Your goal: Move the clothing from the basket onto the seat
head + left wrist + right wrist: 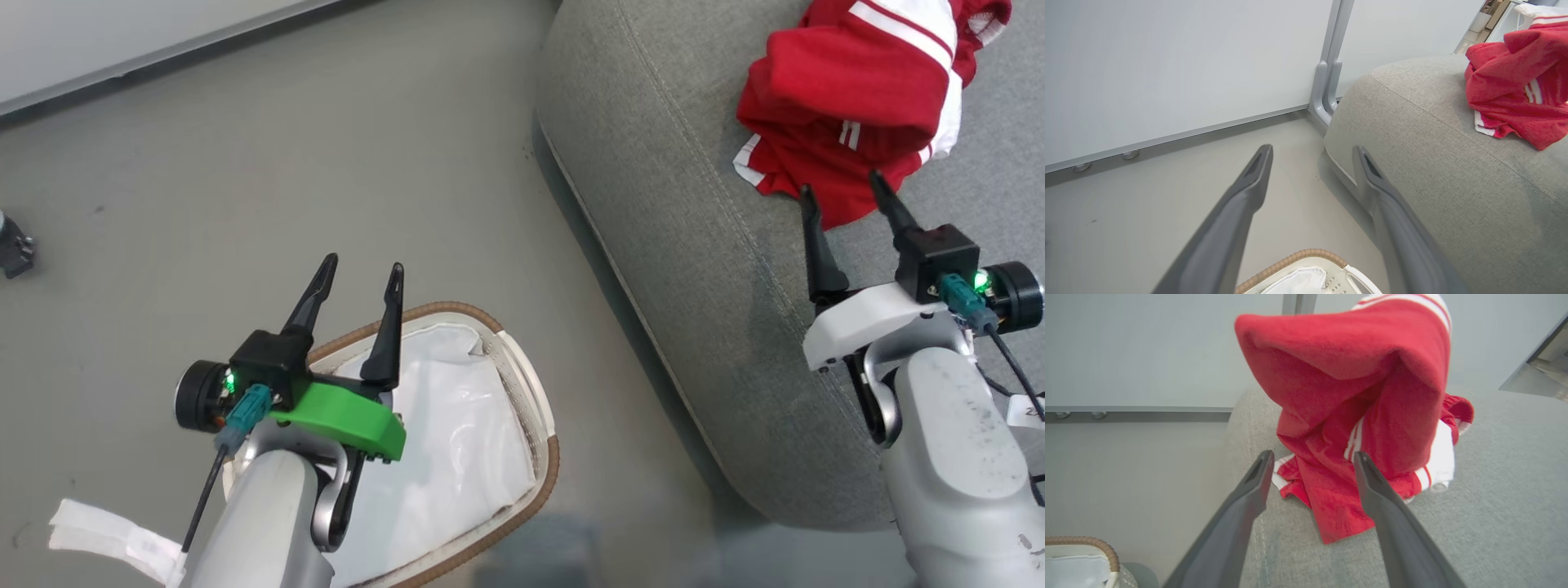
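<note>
Clothing [849, 106]: It lay as one crumpled red heap with white stripes in the upper right of the head view, on the seat [678, 245]. We could not tell the two garments apart in the pile.
Handling: We judged it soft, light and limp, and not fragile. It would sag and drape from any grip, and a loose fold could slip free or trail.
Where to hold: We judged a thick bunched fold near the top of the heap the surest place. The thin lower flap lay flat on the cushion and offered little to pinch.
Seat: The grey fabric cushion filled the right side of the head view. The heap sat well in from its rounded edge.
Right gripper [840, 183]: At the right of the frame, its fingers stood wide apart and held nothing. The tips were at the heap's lower flap; we could not tell whether they touched it.
Left gripper [364, 264]: At the lower left, above the basket [547, 482], its fingers were parted and empty.
Basket: It stood on the floor [326, 163] at the bottom of the frame, near the seat's edge. The liner [457, 441] that we could see held no red cloth, though the left arm hid part of it.
Progress: We judged the move barely begun.
</note>
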Available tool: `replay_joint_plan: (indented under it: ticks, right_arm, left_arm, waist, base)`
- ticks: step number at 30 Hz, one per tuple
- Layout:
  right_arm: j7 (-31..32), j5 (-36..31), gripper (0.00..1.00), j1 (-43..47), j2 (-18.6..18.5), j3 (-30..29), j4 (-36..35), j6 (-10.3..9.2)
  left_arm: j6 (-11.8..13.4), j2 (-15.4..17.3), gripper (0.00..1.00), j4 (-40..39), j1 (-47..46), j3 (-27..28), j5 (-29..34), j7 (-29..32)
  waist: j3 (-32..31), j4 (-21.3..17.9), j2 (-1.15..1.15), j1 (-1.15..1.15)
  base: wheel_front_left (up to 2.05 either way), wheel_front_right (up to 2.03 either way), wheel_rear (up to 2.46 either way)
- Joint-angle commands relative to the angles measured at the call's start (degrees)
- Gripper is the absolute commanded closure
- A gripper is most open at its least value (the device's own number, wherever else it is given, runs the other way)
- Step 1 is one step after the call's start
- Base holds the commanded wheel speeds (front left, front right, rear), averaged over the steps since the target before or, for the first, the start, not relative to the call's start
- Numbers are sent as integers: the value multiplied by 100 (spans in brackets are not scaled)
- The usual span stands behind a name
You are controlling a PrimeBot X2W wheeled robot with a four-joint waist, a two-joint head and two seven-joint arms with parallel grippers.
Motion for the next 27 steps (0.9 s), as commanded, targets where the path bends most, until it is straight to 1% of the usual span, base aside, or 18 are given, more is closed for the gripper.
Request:
replay_joint_plan:
  ticks: [1,3,7,11,15,20,27]
  right_arm:
    - [-13,74,0,131,20,96,-77,-8]
    - [-12,166,0,228,96,264,-188,-8]
    - [-12,318,0,367,199,495,-301,-8]
    - [-12,383,0,504,290,634,-354,-8]
    - [-12,425,0,628,317,674,-348,-8]
    - [-13,446,0,902,350,685,-332,-8]
    - [-12,479,0,1370,376,597,-324,-8]
  left_arm:
    - [-9,-20,0,30,150,138,83,-1]
    - [54,-41,0,91,256,284,277,-2]
    - [221,-68,0,118,418,607,466,-1]
    - [341,-95,0,117,606,926,505,-2]
    - [400,-108,0,132,805,1216,534,-1]
    - [374,-111,0,183,1088,1470,528,-1]
    - [188,-107,0,87,1489,1517,542,-1]
  waist:
    - [-316,294,0,0]
    - [-438,430,0,0]
    - [-630,745,0,0]
    - [-796,1073,0,0]
    - [-966,1319,0,0]
    - [-1192,1522,0,0]
    - [-1545,1626,0,0]
  base:
    - [0,0,0]
    - [0,0,0]
    - [0,0,0]
    - [0,0,0]
    - [0,0,0]
    - [0,0,0]
    - [0,0,0]
